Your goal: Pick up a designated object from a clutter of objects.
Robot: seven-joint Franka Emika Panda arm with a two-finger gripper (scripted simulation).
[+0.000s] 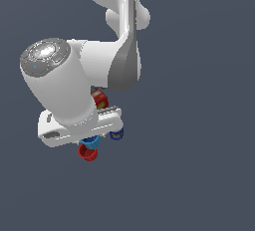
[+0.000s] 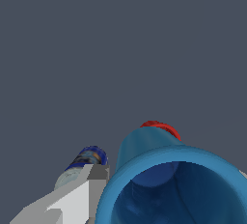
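The small bright-blue cup [image 2: 159, 153] fills the near part of the wrist view, its open rim facing the camera. My gripper [image 2: 170, 177] straddles it: one grey finger [image 2: 79, 196] lies against its outer wall, and a sliver of the other shows at the frame's edge. In the exterior view the cup [image 1: 90, 142] peeks out under my white hand, which hides the fingers. The red cup [image 1: 88, 153] sits right beside it and shows just behind it in the wrist view [image 2: 159, 125]. The dark-blue can [image 1: 117, 135] stands close by. The red box [image 1: 99, 98] is mostly hidden by the arm.
The can [image 2: 89, 156] shows just past my visible finger in the wrist view. The arm's large white links [image 1: 74, 85] cover most of the clutter in the exterior view. The thin dark tool is almost out of view. The surface is plain dark grey.
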